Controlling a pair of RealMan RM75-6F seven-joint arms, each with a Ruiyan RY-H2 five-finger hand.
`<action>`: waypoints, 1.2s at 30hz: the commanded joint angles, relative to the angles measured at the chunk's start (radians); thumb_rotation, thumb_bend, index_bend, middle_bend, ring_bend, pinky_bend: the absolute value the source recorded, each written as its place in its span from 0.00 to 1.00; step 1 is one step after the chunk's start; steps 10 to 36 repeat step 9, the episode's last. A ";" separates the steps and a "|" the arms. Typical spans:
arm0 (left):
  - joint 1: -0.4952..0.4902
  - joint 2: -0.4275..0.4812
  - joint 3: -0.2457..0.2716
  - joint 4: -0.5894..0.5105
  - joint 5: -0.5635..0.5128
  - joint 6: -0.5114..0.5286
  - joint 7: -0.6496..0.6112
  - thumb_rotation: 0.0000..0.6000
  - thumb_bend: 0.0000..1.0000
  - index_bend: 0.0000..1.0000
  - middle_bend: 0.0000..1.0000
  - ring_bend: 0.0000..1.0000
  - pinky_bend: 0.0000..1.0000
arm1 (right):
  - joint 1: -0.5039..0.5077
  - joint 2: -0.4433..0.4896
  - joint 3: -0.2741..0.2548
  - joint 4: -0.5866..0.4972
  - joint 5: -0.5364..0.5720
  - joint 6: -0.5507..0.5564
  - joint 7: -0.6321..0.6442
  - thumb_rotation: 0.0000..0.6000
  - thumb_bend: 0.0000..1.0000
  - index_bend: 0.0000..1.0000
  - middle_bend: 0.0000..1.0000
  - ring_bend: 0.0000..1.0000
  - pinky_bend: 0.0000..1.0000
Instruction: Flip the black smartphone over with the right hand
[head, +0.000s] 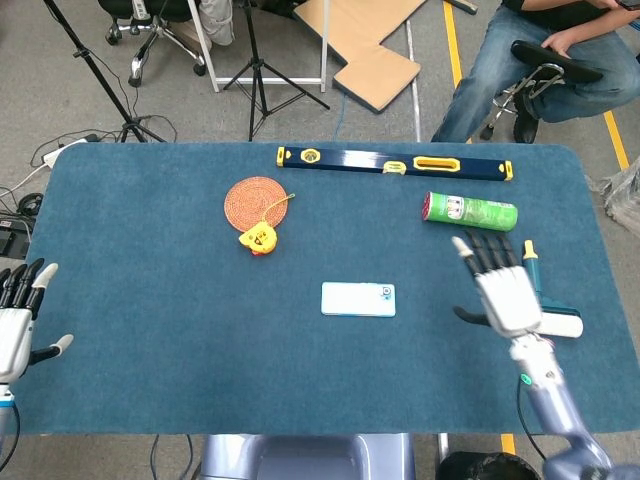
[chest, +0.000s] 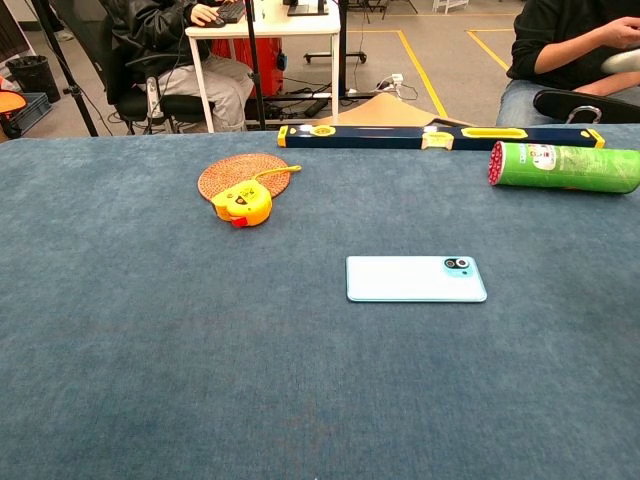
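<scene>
The desk (head: 150, 250) carried everything, and the smartphone (head: 358, 299) lay flat near its middle, pale blue back and camera lens facing up, so the flip looked done. At its three o'clock, well apart, the right hand (head: 503, 288) hovered with fingers spread, holding nothing. Far off at nine o'clock, the left hand (head: 17, 322) sat idle at the desk's edge, fingers apart too.

Right hand (head: 505, 293): white shell over the back, black fingers, white-tipped index finger. Wrist silver-grey with a small green dot, joined to a smooth metallic blue-grey forearm. Left hand (head: 18, 325): same white shell, black fingers, pale fingertips.
</scene>
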 joint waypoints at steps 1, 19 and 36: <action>0.004 0.009 -0.001 -0.005 0.007 0.009 -0.011 1.00 0.00 0.00 0.00 0.00 0.00 | -0.096 0.064 -0.041 -0.064 0.007 0.078 -0.054 1.00 0.00 0.00 0.00 0.00 0.00; 0.007 0.028 0.003 -0.003 0.016 0.005 -0.050 1.00 0.00 0.00 0.00 0.00 0.00 | -0.177 0.058 -0.055 -0.044 0.000 0.120 -0.034 1.00 0.00 0.00 0.00 0.00 0.00; 0.007 0.028 0.003 -0.003 0.016 0.005 -0.050 1.00 0.00 0.00 0.00 0.00 0.00 | -0.177 0.058 -0.055 -0.044 0.000 0.120 -0.034 1.00 0.00 0.00 0.00 0.00 0.00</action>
